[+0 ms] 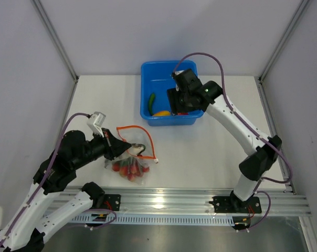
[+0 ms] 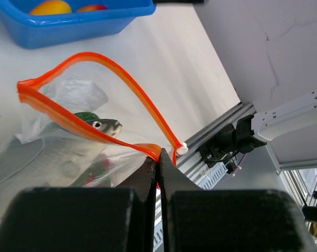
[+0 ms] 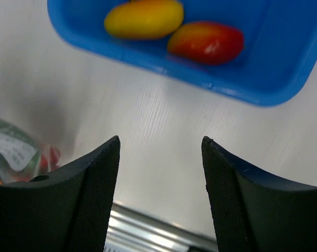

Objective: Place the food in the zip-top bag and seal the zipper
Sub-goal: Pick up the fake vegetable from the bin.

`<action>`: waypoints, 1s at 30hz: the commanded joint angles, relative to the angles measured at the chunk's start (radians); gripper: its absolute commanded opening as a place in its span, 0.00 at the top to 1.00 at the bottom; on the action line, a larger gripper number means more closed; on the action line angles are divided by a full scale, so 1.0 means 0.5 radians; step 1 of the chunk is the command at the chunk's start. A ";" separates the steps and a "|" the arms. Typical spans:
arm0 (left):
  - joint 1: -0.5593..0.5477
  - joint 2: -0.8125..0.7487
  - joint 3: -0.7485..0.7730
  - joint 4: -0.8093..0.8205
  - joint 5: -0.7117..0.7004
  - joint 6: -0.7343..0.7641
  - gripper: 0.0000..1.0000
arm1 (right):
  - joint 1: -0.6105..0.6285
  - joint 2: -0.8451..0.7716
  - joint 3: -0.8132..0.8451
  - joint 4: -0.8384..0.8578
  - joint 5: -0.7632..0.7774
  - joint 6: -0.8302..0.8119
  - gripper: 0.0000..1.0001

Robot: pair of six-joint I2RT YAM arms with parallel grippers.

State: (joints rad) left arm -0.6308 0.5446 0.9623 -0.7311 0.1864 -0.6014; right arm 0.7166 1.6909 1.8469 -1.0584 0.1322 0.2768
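Observation:
The clear zip-top bag (image 1: 131, 160) lies on the table near the front left with its mouth open. Its orange-red zipper (image 1: 135, 128) forms a loop. Inside are a grey fish (image 2: 102, 126), red tomatoes (image 1: 129, 167) and a green bit (image 2: 85, 116). My left gripper (image 1: 120, 148) is shut on the zipper (image 2: 90, 128) partway along its near side, away from its white slider (image 2: 182, 149). My right gripper (image 1: 178, 104) is open and empty above the front of the blue tub (image 1: 148, 71). The tub holds a green cucumber (image 1: 151, 99), a yellow-orange fruit (image 3: 144, 18) and a red-orange fruit (image 3: 207, 42).
The blue tub's front wall (image 3: 242, 94) is just beyond my right gripper (image 3: 161, 144). The aluminium rail (image 1: 200, 202) runs along the table's near edge. White walls stand on both sides and at the back.

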 commanded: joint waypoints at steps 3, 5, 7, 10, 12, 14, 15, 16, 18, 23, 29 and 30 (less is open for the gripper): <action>-0.002 0.153 0.113 0.005 -0.041 0.086 0.99 | -0.197 0.419 0.496 0.098 0.046 -0.207 0.33; 0.010 0.205 0.125 0.005 -0.081 0.132 0.99 | -0.276 0.697 0.794 -0.015 0.036 -0.228 0.33; 0.022 0.263 0.125 0.026 -0.084 0.187 0.99 | -0.307 0.891 1.127 -0.146 0.049 -0.286 0.33; 0.059 0.319 0.116 0.051 -0.081 0.169 1.00 | -0.368 1.155 1.301 -0.196 0.107 -0.345 0.33; 0.074 0.344 0.085 0.121 -0.011 0.129 0.99 | -0.426 1.198 1.252 -0.151 0.022 -0.342 0.32; 0.077 0.350 0.079 0.140 0.017 0.074 1.00 | -0.470 1.190 1.109 -0.031 -0.092 -0.275 0.32; 0.077 0.347 0.085 0.122 0.014 0.043 0.99 | -0.506 1.186 1.077 0.000 -0.150 -0.241 0.32; 0.077 0.335 0.082 0.121 0.017 0.007 1.00 | -0.516 1.202 1.071 0.018 -0.251 -0.180 0.32; 0.083 0.304 0.070 0.094 0.035 -0.049 0.99 | -0.525 1.223 1.065 0.040 -0.332 -0.139 0.31; 0.090 0.380 0.076 0.002 0.127 -0.144 0.99 | -0.519 1.404 1.144 0.233 -0.669 -0.069 0.26; 0.099 0.482 0.057 -0.038 0.192 -0.104 0.99 | -0.470 1.557 1.190 0.708 -0.710 0.277 0.27; 0.099 0.488 0.054 -0.026 0.198 -0.092 0.99 | -0.458 1.576 1.193 0.830 -0.688 0.381 0.28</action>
State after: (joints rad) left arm -0.5903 0.7853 0.9760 -0.7532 0.2470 -0.6392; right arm 0.4641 2.4466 2.3981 -0.8391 -0.1886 0.3256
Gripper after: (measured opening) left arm 0.005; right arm 0.728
